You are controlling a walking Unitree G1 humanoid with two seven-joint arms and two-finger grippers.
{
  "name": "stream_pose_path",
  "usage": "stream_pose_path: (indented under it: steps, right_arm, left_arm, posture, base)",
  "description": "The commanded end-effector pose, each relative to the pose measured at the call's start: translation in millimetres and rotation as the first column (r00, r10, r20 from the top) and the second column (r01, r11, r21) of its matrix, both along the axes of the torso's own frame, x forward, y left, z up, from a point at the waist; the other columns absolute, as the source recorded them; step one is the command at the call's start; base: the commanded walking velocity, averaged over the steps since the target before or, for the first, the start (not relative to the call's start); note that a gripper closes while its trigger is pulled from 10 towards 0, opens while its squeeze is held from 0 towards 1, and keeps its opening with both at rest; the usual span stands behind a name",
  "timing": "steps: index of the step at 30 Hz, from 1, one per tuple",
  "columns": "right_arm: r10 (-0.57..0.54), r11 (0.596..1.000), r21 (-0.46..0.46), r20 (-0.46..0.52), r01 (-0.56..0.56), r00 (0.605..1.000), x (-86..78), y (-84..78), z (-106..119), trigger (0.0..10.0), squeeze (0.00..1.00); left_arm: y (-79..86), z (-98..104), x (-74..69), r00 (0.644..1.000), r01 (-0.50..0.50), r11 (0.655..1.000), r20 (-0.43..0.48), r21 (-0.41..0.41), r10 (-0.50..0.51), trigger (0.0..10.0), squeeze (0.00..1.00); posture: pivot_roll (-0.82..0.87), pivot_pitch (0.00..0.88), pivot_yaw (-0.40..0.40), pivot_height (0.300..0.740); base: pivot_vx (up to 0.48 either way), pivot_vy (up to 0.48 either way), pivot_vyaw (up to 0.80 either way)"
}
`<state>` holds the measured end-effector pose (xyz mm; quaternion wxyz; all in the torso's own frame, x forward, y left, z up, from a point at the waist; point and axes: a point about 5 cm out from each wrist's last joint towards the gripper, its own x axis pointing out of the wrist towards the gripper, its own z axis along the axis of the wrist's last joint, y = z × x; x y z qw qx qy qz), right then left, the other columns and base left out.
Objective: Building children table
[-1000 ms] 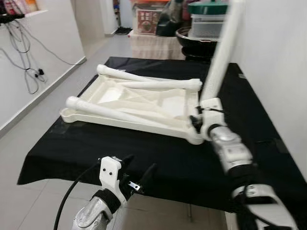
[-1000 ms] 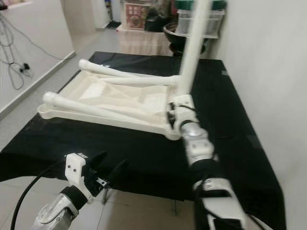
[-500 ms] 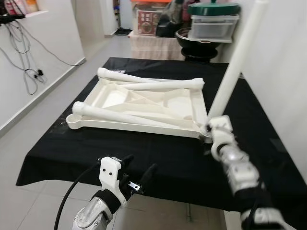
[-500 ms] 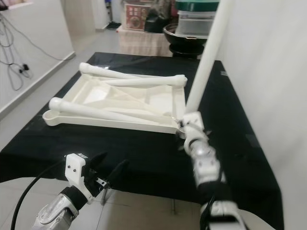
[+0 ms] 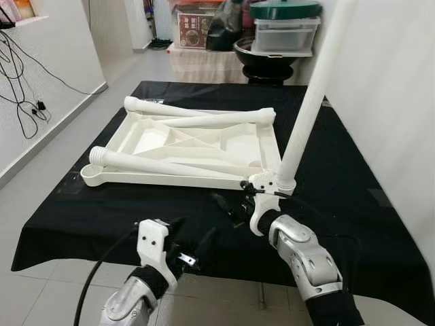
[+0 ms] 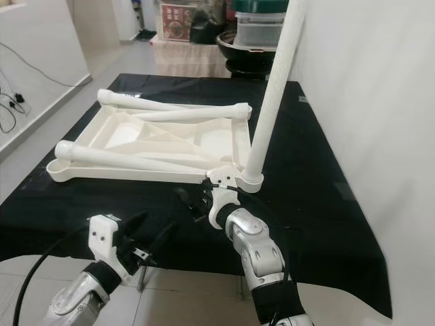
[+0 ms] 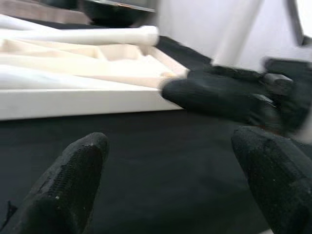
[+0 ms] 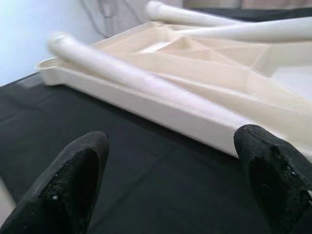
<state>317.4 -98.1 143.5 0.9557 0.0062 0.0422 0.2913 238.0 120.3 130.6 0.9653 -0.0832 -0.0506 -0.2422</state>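
- The tabletop (image 5: 197, 146) lies upside down on the black-covered table (image 5: 380, 224), its ribbed underside facing up.
- One leg (image 5: 309, 102) stands upright in the near right corner socket; it looks seated, though whether it is fully tight cannot be told.
- Three legs remain loose: one near leg (image 5: 163, 165) lies along the near edge of the tabletop, and two far legs (image 5: 204, 115) lie across its far side, crossing towards the far right corner.
- The right tool (image 5: 228, 207) hovers just in front of the near edge, beside the base of the upright leg, its black fingers (image 8: 80, 170) spread apart and holding nothing; the right wrist view looks between them at the near leg and the rim.
- The left tool (image 5: 190, 248) hangs low at the near edge of the table, fingers (image 7: 73, 180) also apart and empty.
- Judged from this, roughly a quarter of the fitting is done: three legs are yet to be stood in their sockets, and the tabletop must then be turned over.
- The near leg looks the likeliest next pick for the right tool.
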Motion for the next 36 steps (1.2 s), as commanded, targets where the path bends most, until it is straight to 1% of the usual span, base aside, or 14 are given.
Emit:
stream_pose_path:
  steps: [1, 2, 3, 5, 7, 9, 10, 11, 12, 15, 19, 29, 32, 36]
  right_arm:
    - [0.030, 0.999, 0.022, -0.011, -0.030, 0.999, -5.6, 3.0, -7.0, 10.0, 0.00]
    - [0.030, 0.999, 0.022, -0.011, -0.030, 0.999, -5.6, 3.0, -7.0, 10.0, 0.00]
    - [0.025, 0.999, 0.030, -0.012, -0.024, 1.000, -8.6, 2.0, -13.6, 10.0, 0.00]
    - [0.025, 0.999, 0.030, -0.012, -0.024, 1.000, -8.6, 2.0, -13.6, 10.0, 0.00]
    - [-0.101, 0.993, 0.055, -0.032, 0.103, 0.994, -4.3, -8.5, -21.7, 10.0, 0.00]
    - [-0.101, 0.993, 0.055, -0.032, 0.103, 0.994, -4.3, -8.5, -21.7, 10.0, 0.00]
    - [-0.174, 0.982, 0.073, -0.041, 0.176, 0.984, 0.4, -15.7, -22.7, 10.0, 0.00]
    - [-0.217, 0.971, 0.092, -0.052, 0.221, 0.975, 2.8, -20.4, -23.3, 10.0, 0.00]
    - [-0.236, 0.965, 0.103, -0.055, 0.240, 0.970, 4.0, -22.1, -23.4, 10.0, 0.00]
    - [-0.240, 0.964, 0.109, -0.056, 0.244, 0.969, 4.3, -22.4, -23.2, 10.0, 0.00]
    - [-0.217, 0.965, 0.140, -0.037, 0.220, 0.976, 4.1, -21.5, -21.1, 10.0, 0.00]
    - [-0.223, 0.961, 0.166, -0.003, 0.220, 0.975, 8.1, -19.6, -19.4, 10.0, 0.00]
    - [-0.239, 0.958, 0.164, -0.001, 0.235, 0.971, 9.6, -20.6, -19.6, 10.0, 0.00]
    - [-0.266, 0.951, 0.164, 0.001, 0.262, 0.964, 11.2, -22.9, -19.8, 10.0, 0.00]
  left_arm:
    - [7.8, -1.0, 2.9, 0.999, -0.049, 0.998, 0.001, 0.033, 0.049, 10.0, 0.00]
    - [7.8, -1.0, 2.9, 0.999, -0.049, 0.998, 0.001, 0.033, 0.049, 10.0, 0.00]
    - [14.1, 0.3, 7.7, 0.994, -0.106, 0.992, 0.009, 0.067, 0.106, 10.0, 0.00]
    - [14.1, 0.3, 7.7, 0.994, -0.106, 0.992, 0.009, 0.067, 0.106, 10.0, 0.00]
    - [20.0, -1.4, 16.4, 0.985, -0.170, 0.980, -0.012, 0.099, 0.172, 10.0, 0.00]
    - [20.0, -1.4, 16.4, 0.985, -0.170, 0.980, -0.012, 0.099, 0.172, 10.0, 0.00]
    - [20.2, -3.4, 20.5, 0.981, -0.189, 0.975, -0.030, 0.117, 0.193, 10.0, 0.00]
    - [20.2, -4.7, 23.5, 0.978, -0.197, 0.971, -0.037, 0.137, 0.204, 10.0, 0.00]
    - [20.3, -4.9, 25.8, 0.977, -0.203, 0.968, -0.036, 0.150, 0.210, 10.0, 0.00]
    - [20.5, -4.7, 27.1, 0.977, -0.205, 0.966, -0.033, 0.157, 0.212, 10.0, 0.00]
    - [23.3, 2.2, 32.6, 0.976, -0.213, 0.962, -0.010, 0.169, 0.218, 10.0, 0.00]
    - [22.8, 27.1, 43.8, 0.979, -0.200, 0.960, 0.090, 0.198, 0.185, 10.0, 0.00]
    - [21.3, 28.4, 45.4, 0.981, -0.187, 0.962, 0.094, 0.197, 0.172, 10.0, 0.00]
    - [23.2, 24.1, 43.2, 0.980, -0.190, 0.963, 0.087, 0.193, 0.176, 10.0, 0.00]
  posture:
    - [0.04, 0.080, -0.014, 0.740]
    - [0.04, 0.080, -0.014, 0.740]
    - [0.04, 0.081, -0.012, 0.740]
    - [0.04, 0.081, -0.012, 0.740]
    - [0.03, 0.075, -0.004, 0.740]
    - [0.03, 0.075, -0.004, 0.740]
    - [0.03, 0.072, -0.002, 0.740]
    - [0.03, 0.069, 0.004, 0.740]
    - [0.02, 0.065, 0.005, 0.740]
    - [0.02, 0.065, 0.005, 0.740]
    - [0.03, 0.048, 0.007, 0.740]
    - [0.03, 0.032, 0.010, 0.740]
    - [0.03, 0.029, 0.018, 0.740]
    - [0.03, 0.029, 0.024, 0.740]
  base:
    - [0.000, 0.000, 0.00]
    - [0.000, 0.000, 0.00]
    - [0.000, 0.000, 0.00]
    - [0.000, 0.000, 0.00]
    - [0.000, 0.000, 0.00]
    - [0.000, 0.000, 0.00]
    - [0.000, 0.480, 0.00]
    - [0.000, 0.480, 0.00]
    - [0.000, 0.480, 0.00]
    - [0.000, 0.480, 0.00]
    - [0.000, 0.480, 0.00]
    - [0.000, 0.480, 0.00]
    - [0.000, 0.480, 0.00]
    - [0.000, 0.000, 0.00]
